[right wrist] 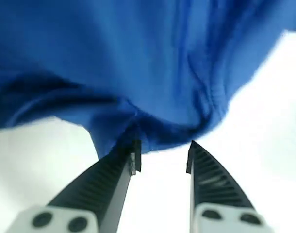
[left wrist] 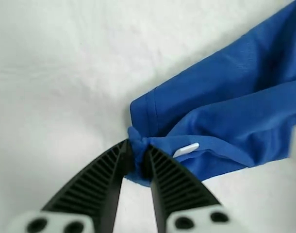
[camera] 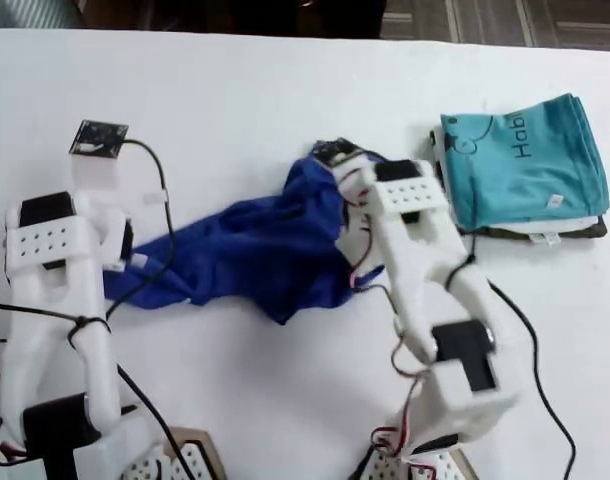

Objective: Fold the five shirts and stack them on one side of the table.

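A crumpled blue shirt point(camera: 255, 250) lies stretched across the middle of the white table point(camera: 285, 80). My left gripper point(left wrist: 137, 149) is shut on a bunched bit of its hem point(left wrist: 138, 138), beside a small white tag point(left wrist: 186, 149); in the high view this gripper point(camera: 125, 262) sits at the shirt's left end. My right gripper point(right wrist: 162, 153) stands open at the shirt's far right end point(camera: 335, 160), the blue cloth point(right wrist: 138, 73) hanging just past its tips and brushing one finger point(right wrist: 131, 155). A folded teal shirt point(camera: 525, 160) tops a stack at the right.
A darker folded garment point(camera: 545, 232) shows under the teal one. Black cables point(camera: 155, 180) trail over the table by both arms. Bare table lies behind the shirt and along the front between the arm bases.
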You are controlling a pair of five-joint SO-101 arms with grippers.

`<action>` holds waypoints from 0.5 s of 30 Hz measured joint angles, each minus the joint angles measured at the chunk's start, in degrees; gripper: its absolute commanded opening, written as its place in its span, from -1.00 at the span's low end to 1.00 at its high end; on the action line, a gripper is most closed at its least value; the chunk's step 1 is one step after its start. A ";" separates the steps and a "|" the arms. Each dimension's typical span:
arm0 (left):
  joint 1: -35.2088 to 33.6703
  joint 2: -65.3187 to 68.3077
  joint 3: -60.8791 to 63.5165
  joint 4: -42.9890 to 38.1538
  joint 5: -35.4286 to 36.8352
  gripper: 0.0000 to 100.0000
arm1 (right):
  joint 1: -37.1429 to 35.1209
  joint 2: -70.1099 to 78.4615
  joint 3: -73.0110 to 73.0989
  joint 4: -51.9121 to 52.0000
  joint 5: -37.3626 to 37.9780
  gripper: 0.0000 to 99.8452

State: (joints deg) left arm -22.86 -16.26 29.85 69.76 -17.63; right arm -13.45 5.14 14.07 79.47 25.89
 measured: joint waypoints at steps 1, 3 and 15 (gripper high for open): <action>0.00 0.00 0.00 0.00 0.00 -0.95 | 0.18 -2.11 0.70 0.26 0.44 -0.69; -0.09 0.00 0.00 0.00 0.00 -0.95 | 0.00 -6.59 1.41 0.26 0.79 -0.69; -0.09 0.00 0.00 0.00 0.00 -0.95 | -9.67 -10.11 8.79 -11.08 1.23 -0.68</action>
State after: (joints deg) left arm -22.95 -16.26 29.85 69.76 -17.63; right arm -23.12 -4.97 22.86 68.40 27.12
